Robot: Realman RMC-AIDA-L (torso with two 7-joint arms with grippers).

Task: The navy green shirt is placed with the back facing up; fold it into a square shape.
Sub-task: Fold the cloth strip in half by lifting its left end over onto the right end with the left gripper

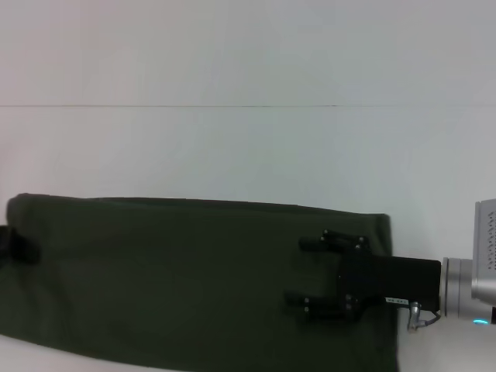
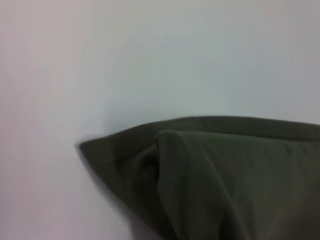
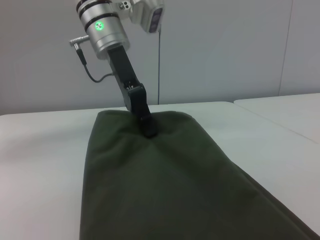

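Shirt: the navy green shirt [image 1: 178,279] lies on the white table [image 1: 248,147] as a long dark olive band, already folded narrow, running from 9 o'clock to short of the 3 o'clock edge across the lower half of my head view. Its far edge is straight; its near edge runs off the bottom of the view.

Shirt surface: plain, matte, no print showing. My left wrist view shows one end of it [image 2: 210,175], with a folded layer lying on top and a corner pointing out onto the bare table.

My right gripper: my right gripper [image 1: 310,271] comes in from 3 o'clock, level over the shirt's right end, fingers pointing toward 9 o'clock. The two black fingers [image 1: 329,241] stand spread well apart with only cloth between them. I cannot tell whether they touch the fabric or hang just above it.

My left gripper: my left gripper [image 3: 148,131] is at the shirt's far end in my right wrist view, its tip set down into the cloth where the fabric dimples around it. In my head view it is only a dark shape at the 9 o'clock edge [image 1: 17,246]. I cannot tell how wide it stands or whether it pinches the cloth.

Table: white, showing beyond the shirt toward 12 o'clock.
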